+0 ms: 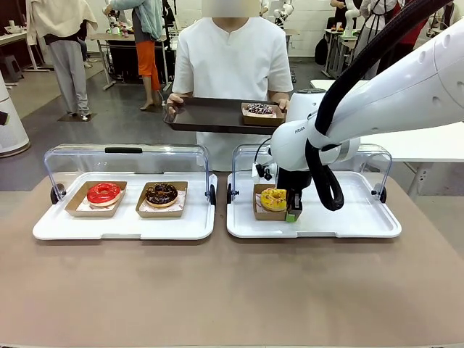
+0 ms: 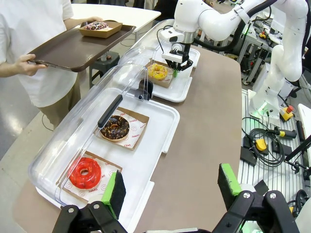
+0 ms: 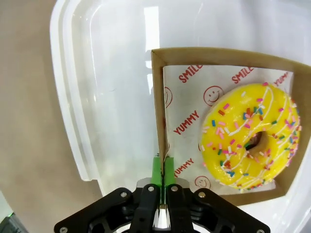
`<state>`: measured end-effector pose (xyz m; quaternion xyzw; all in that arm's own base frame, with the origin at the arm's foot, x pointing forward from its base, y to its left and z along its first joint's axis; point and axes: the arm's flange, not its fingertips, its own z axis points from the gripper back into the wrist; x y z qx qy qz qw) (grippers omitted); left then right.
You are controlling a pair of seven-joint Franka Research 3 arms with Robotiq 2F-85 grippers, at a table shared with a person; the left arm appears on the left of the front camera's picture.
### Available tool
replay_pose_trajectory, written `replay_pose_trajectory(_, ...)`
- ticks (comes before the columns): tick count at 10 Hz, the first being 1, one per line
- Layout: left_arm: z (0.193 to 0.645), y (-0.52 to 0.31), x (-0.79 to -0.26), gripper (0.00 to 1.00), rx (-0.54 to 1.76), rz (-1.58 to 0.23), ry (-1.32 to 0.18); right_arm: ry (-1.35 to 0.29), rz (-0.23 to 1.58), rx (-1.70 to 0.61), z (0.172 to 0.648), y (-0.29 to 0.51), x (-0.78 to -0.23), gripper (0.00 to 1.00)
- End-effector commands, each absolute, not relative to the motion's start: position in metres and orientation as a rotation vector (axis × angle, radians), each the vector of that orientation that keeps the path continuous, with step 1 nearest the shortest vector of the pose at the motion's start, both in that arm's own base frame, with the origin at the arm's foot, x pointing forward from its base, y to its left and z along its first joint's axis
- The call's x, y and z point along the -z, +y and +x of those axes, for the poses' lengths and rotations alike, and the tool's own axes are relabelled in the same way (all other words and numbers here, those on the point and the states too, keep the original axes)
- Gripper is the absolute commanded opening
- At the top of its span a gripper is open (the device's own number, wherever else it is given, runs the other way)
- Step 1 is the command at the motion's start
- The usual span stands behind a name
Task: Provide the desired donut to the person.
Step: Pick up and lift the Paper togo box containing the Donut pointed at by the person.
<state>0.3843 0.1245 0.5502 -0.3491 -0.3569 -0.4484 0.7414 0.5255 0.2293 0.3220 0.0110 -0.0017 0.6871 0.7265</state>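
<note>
right fingers (image 3: pixel 167 170) clenched on one wall of the cardboard box (image 3: pixel 158 97), at its near right corner. the box holds the yellow sprinkled donut (image 3: pixel 250 136) and we log it in the right white tray (image 1: pixel 348 221), lid raised. left fingers (image 2: pixel 115 191) released, grasping nothing, above the left end of the counter (image 1: pixel 232 290). the person (image 1: pixel 232 65) stands at the far side holding a dark brown tray (image 1: pixel 203 116) with one chocolate sprinkled donut (image 1: pixel 259 109). the red donut (image 1: pixel 104 193) and the chocolate donut (image 1: pixel 161 193) lie in the left white tray (image 1: pixel 123 226).
</note>
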Motion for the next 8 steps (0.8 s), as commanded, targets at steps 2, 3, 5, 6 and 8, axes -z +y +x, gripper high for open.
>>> replay_pose_trajectory(2,0.384,0.125,-0.551,1.00,0.983,-0.774,-0.796,0.044,0.027,-1.511,0.481,0.239,-0.360,0.00)
replay_pose_trajectory(3,0.384,0.125,-0.551,1.00,0.983,-0.774,-0.796,0.047,0.017,-1.523,0.461,0.241,-0.377,0.00)
replay_pose_trajectory(5,0.384,0.125,-0.551,1.00,0.983,-0.774,-0.796,0.081,0.036,-1.576,0.423,0.244,-0.405,0.00)
replay_pose_trajectory(6,0.384,0.125,-0.551,1.00,0.983,-0.774,-0.796,0.087,0.032,-1.599,0.404,0.243,-0.417,0.00)
replay_pose_trajectory(8,0.384,0.125,-0.551,1.00,0.983,-0.774,-0.796,0.092,-0.003,-1.640,0.372,0.241,-0.439,0.00)
